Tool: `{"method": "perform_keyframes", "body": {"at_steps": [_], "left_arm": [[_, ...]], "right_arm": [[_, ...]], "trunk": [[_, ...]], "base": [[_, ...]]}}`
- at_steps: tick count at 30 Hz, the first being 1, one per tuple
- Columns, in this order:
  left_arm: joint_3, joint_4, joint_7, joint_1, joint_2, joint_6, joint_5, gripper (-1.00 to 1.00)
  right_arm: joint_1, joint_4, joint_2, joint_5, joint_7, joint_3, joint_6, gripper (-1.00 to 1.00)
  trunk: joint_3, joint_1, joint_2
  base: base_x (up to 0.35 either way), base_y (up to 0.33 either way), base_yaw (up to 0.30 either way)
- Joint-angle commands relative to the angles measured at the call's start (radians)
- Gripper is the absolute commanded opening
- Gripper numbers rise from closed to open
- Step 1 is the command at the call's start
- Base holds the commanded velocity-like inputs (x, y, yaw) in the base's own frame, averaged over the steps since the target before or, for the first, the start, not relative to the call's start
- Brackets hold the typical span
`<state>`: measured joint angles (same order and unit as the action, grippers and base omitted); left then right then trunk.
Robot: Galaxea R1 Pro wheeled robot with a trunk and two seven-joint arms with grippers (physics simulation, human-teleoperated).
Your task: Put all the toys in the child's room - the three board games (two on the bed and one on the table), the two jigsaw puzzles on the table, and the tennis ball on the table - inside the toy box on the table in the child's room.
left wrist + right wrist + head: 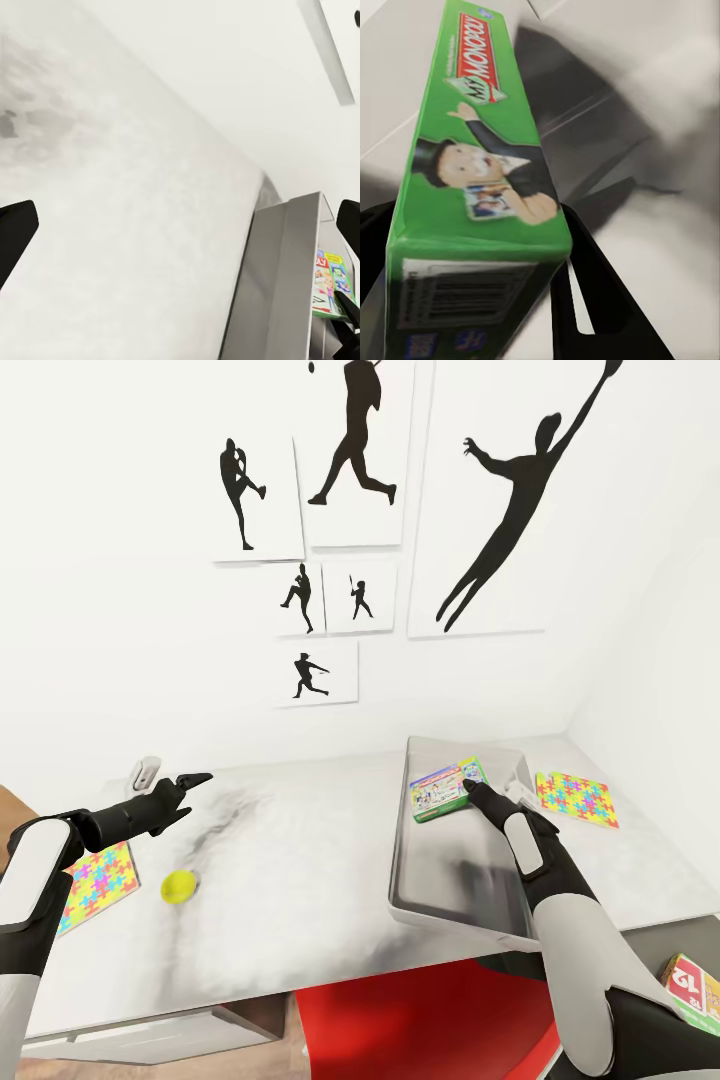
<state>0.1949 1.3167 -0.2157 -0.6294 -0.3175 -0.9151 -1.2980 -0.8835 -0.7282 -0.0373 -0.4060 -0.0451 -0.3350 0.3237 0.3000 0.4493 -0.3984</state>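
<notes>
The right gripper [470, 788] clamps the green Monopoly box [447, 790] over the grey tray's [450, 900] far end, lettering legible only at the wrist; the left gripper [195, 780] hangs spread, empty.

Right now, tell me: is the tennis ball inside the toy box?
No, the tennis ball lies on the table, left of the toy box.

Left gripper [197, 779] spread; right gripper [470, 788] clamped.

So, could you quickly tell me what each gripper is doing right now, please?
Left gripper: open, holding nothing, above the table.
Right gripper: shut on the Monopoly box, over the toy box.
</notes>
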Motion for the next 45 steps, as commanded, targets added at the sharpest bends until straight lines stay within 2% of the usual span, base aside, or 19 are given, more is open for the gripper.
{"method": "perform_keyframes", "body": {"at_steps": [1, 11, 12, 45], "left_arm": [[0.0, 0.001, -0.01, -0.001, 0.0, -0.004, -0.011, 1.0], [0.0, 0.001, -0.01, -0.001, 0.0, -0.004, -0.011, 1.0], [0.0, 0.001, -0.01, -0.001, 0.0, -0.004, -0.011, 1.0], [0.001, 0.001, -0.01, -0.001, 0.0, -0.004, -0.011, 1.0]], "right_arm": [[0.0, 0.0, -0.001, -0.008, -0.006, -0.001, 0.006, -1.0], [0.0, 0.001, 0.0, -0.008, -0.006, -0.001, 0.005, -1.0], [0.0, 0.001, 0.0, -0.008, -0.006, -0.001, 0.005, 1.0], [0.0, -0.003, 0.0, -0.01, -0.006, -0.002, 0.002, 1.0]], "trunk": [[0.002, 0.001, -0.002], [0.002, 0.001, -0.002], [0.002, 0.001, -0.002], [0.002, 0.001, -0.002]], "base": [[0.0, 0.0, 0.0], [0.0, 0.0, 0.0], [0.0, 0.0, 0.0], [0.0, 0.0, 0.0]]}}
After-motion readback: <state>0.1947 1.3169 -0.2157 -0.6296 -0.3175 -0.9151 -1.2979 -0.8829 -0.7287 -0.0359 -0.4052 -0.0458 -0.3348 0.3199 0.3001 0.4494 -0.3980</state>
